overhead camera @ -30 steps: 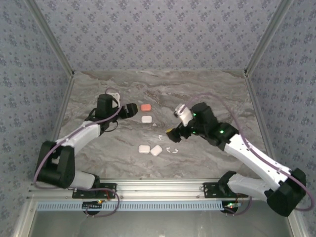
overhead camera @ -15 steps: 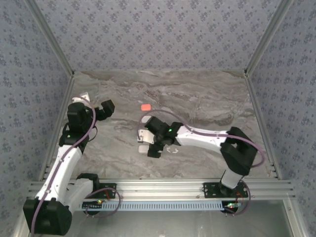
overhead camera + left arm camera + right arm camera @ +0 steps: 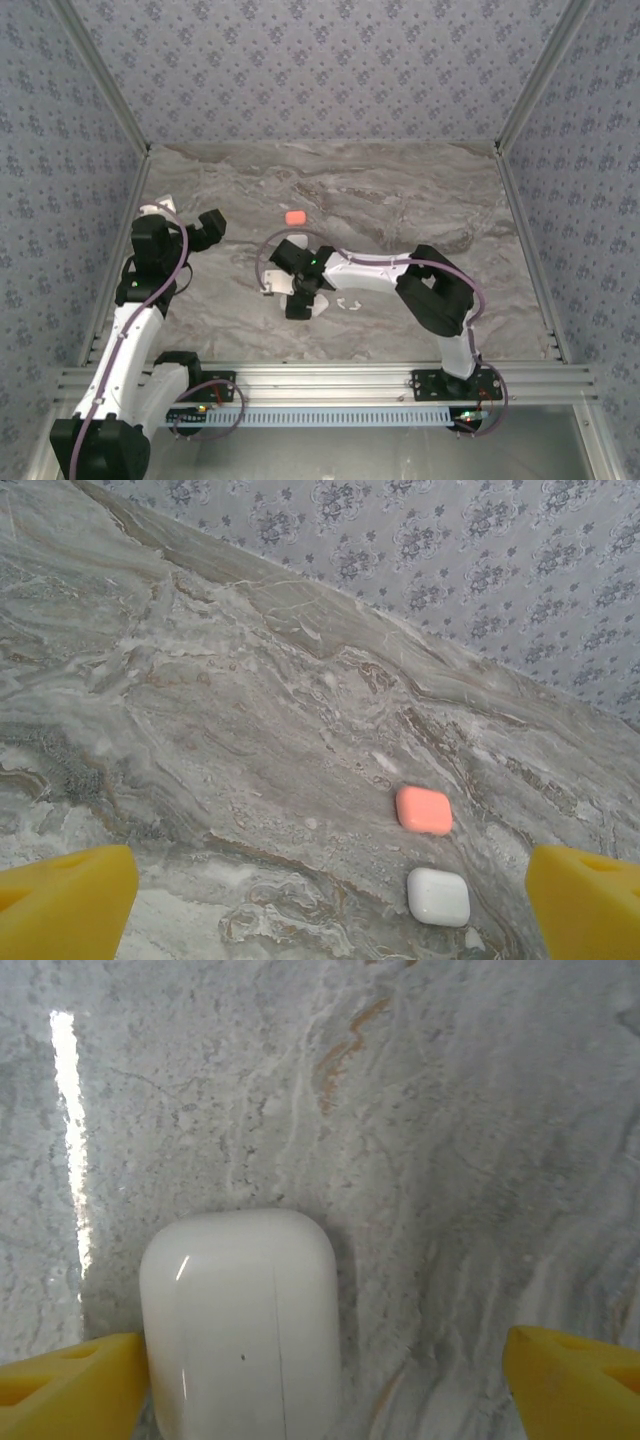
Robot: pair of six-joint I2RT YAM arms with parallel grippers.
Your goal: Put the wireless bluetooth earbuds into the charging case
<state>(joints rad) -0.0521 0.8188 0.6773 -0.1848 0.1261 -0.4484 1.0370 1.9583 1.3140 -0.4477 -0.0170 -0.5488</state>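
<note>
1. The left gripper [image 3: 325, 910] is open wide. Its two yellow fingers [image 3: 60, 905] are far apart and hold nothing. It hangs above the table [image 3: 200, 710] and does not look busy with the task right now.
2. In front of the left gripper lie a coral case [image 3: 424, 810] and, a bit nearer to it, a white case [image 3: 438, 896]. Both sit closer to one finger than to the other. Both lids are down, so I cannot see if anything is inside.
3. The earbuds [image 3: 348, 303] are tiny white bits lying loose on the table, just beside the right arm's tip. They are not in any case.
4. The right gripper [image 3: 322, 1388] is open too, and it holds nothing. It points down at a shiny white case [image 3: 240, 1330]. The case sits between the fingers but off to one side. One finger is right up against its side, and I cannot tell if it touches. The other finger is well apart from it.
5. The shiny white case is shut. A thin line runs across it, maybe where the lid meets the body. Nothing inside can be seen. I cannot tell if it is the same case that lies in front of the left gripper.
6. I think the right gripper is getting ready to take hold of this case. No bud is in a case yet, so the job looks near its start.
7. Next, I think the right gripper should slide sideways until the case is in the middle, then close gently. The case looks smooth and round, so it could slip away. Its lid must come open before a bud can go in.
</note>
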